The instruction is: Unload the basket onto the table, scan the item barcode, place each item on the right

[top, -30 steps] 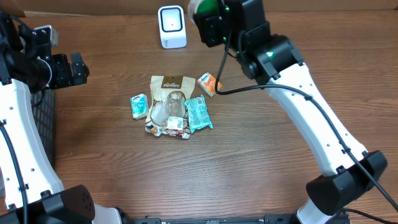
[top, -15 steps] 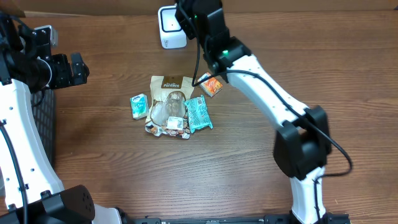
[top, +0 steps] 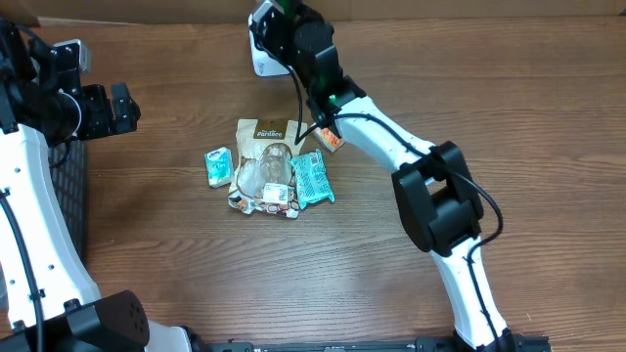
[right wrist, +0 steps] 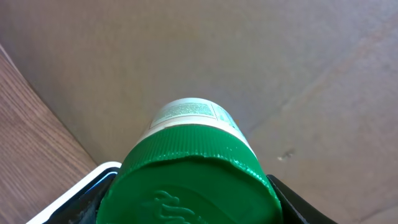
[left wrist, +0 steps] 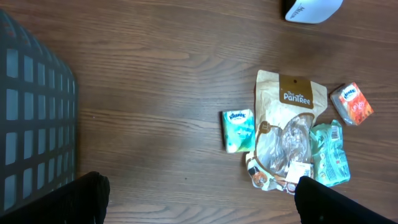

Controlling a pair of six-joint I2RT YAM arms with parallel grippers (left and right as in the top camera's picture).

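We work on a brown wooden table (top: 176,284) with a cardboard wall (right wrist: 186,50) behind and a black basket (left wrist: 31,124) at its left edge. Mid-table a pouch (top: 266,132), tissue pack (top: 218,166), teal packet (top: 313,179) and orange packet (top: 330,137) lie close together, and the right arm covers most of the white scanner (top: 260,61). Our right gripper (right wrist: 186,199) pinches the green-lidded bottle (right wrist: 189,115) at the scanner, while the left gripper (top: 112,108) hangs spread wide near the basket.

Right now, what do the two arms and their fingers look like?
Both arms have glossy white link shells between chunky black joints. On the right arm, a small green light glows at one joint, and a looping black cable hangs off it. The left arm carries a thin black cable along its white shell. The left fingers are matte black and blocky.
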